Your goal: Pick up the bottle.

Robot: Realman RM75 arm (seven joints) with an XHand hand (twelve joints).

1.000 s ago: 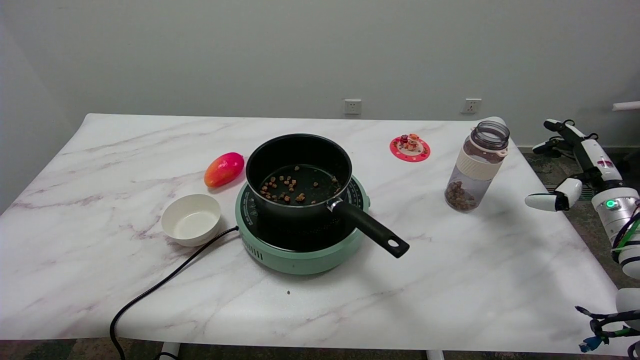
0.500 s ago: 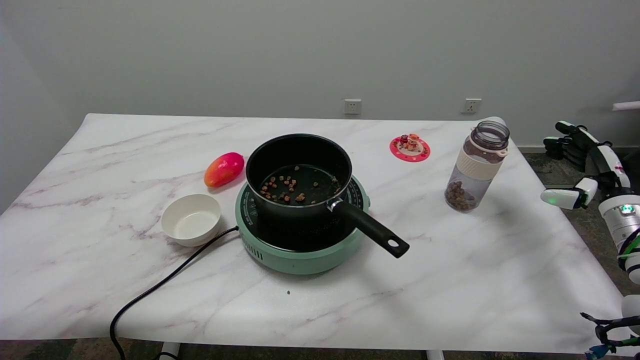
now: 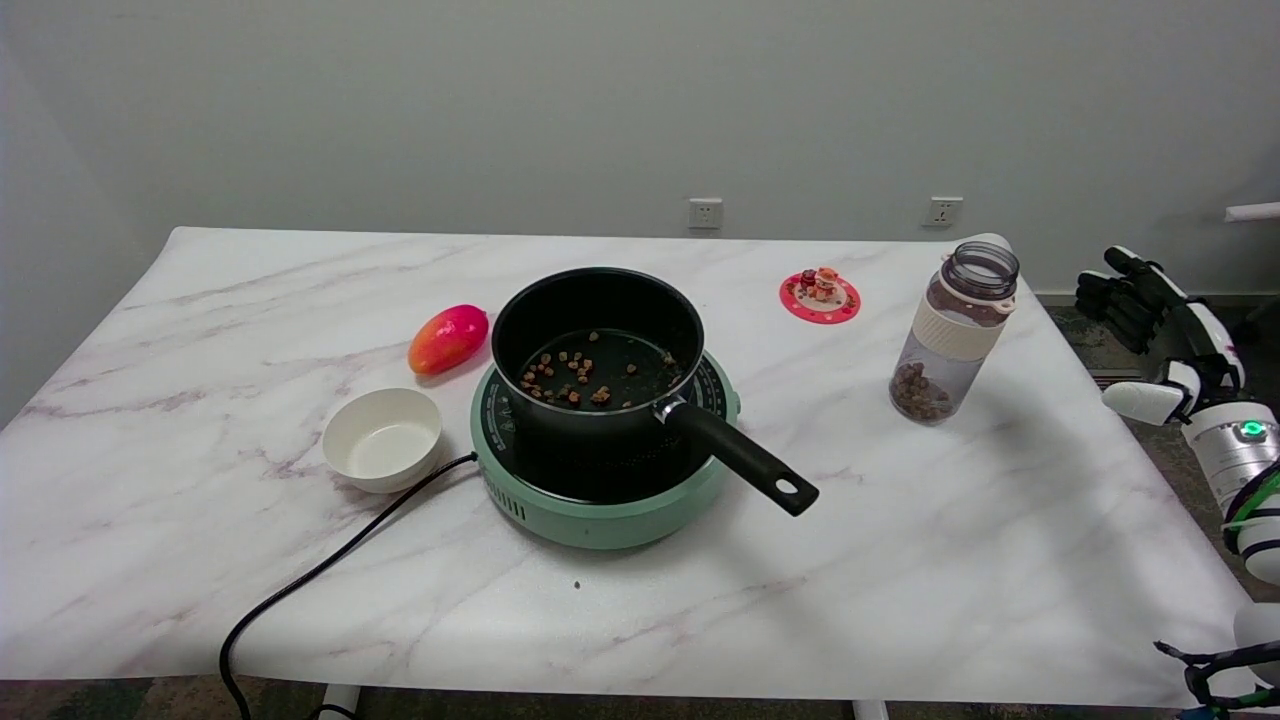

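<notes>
- The robot's black-and-white right hand (image 3: 1160, 335) sits farther toward the right edge of the picture than it did a second ago, past the table's right edge and farther from the clear plastic bottle (image 3: 954, 332) with a cream band and brown pellets inside.
- Its dark fingers (image 3: 1120, 295), spread a second ago, are now bunched closer together and point up and left, while the white thumb (image 3: 1145, 401) juts left below them.

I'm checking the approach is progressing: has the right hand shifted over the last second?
Yes. The right hand has drawn rightward in the picture, away from the clear lidless bottle, which stands unmoved on the marble table.
</notes>
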